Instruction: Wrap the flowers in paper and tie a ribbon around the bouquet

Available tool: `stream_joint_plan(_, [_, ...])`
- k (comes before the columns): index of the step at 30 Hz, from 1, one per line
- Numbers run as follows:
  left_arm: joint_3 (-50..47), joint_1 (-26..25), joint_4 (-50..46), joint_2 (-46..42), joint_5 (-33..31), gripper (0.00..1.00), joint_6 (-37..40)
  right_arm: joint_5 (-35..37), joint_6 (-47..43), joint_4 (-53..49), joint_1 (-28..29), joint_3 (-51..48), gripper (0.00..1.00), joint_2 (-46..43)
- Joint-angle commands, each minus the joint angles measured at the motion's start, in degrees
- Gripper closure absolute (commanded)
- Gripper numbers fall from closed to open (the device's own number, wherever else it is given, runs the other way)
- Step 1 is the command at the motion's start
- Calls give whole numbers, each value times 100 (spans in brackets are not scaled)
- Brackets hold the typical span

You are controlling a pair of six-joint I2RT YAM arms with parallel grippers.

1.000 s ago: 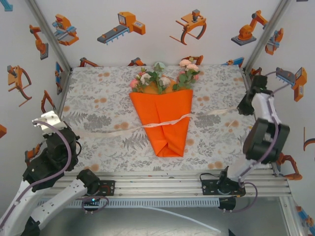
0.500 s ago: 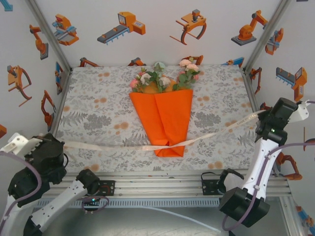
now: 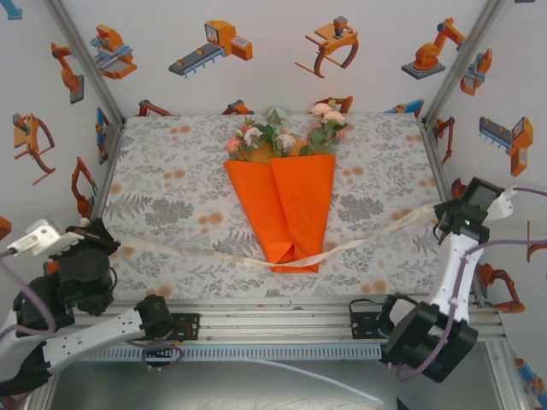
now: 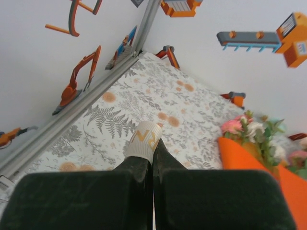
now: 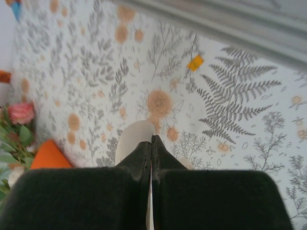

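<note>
The bouquet lies mid-table, its flowers [image 3: 282, 137] pointing away from me out of the orange paper [image 3: 291, 205] cone. The cream ribbon [image 3: 367, 239] runs across the table and passes the cone's narrow tip. My left gripper [image 3: 90, 237] is at the near left, shut on one ribbon end; in the left wrist view that ribbon [image 4: 143, 139] curls over the fingertips of the left gripper [image 4: 154, 146]. My right gripper [image 3: 443, 222] is at the right edge. Its right wrist view shows the jaws of the right gripper [image 5: 151, 141] pinched on the ribbon [image 5: 132, 139].
A metal rail [image 3: 273, 312] with both arm bases borders the near edge. White walls printed with orange robots close in the back and sides, with slanted metal posts [image 3: 81, 55] at the corners. The floral tablecloth [image 3: 171, 171] lies flat either side of the cone.
Both grippers pulled the ribbon toward the near edge, and it slid from mid-cone down to the tip. It has now slackened slightly, and the cone's front flap has shifted.
</note>
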Motion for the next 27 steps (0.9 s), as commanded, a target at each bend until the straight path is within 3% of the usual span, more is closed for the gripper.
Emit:
stream_joint_plan(1, [-89,21,292,810,-251,100,531,-1025,-123,349,-23,-10,76,443])
stream_joint_plan(4, [-111,789,379,1742,905,100,560,-1296,-101,335,0,118,57,667])
stream_joint_plan(6, [-316,2341,1061,2261,2965,100,1066,-1403,-108,324,22,231,48,688])
stream_joint_plan(8, [-640,3817,1566,2545,4695,99,1030,-1527,-167,258,48,392,44,681])
stream_joint_plan(10, [-968,4994,2123,2828,5793,90,943,-1840,-312,126,110,612,44,722])
stream_joint_plan(12, [-1080,5891,2546,3317,6713,75,855,-2066,-442,-134,294,811,44,804])
stream_joint_plan(14, [-961,6145,2785,3878,7198,70,860,-2166,-514,-262,590,892,44,831])
stream_joint_plan(17, [-737,6153,3034,4670,7307,65,798,-2209,-499,-195,1258,809,44,820])
stream_joint_plan(21, [-395,6409,3678,5691,7578,38,1069,-2463,-344,50,2172,569,43,974])
stream_joint_plan(24, [397,6514,3320,6327,8157,25,1314,-2874,-526,117,2737,487,43,1164])
stream_joint_plan(27, [690,6505,3032,6167,8557,19,1010,-2690,-832,-174,3433,547,42,1262])
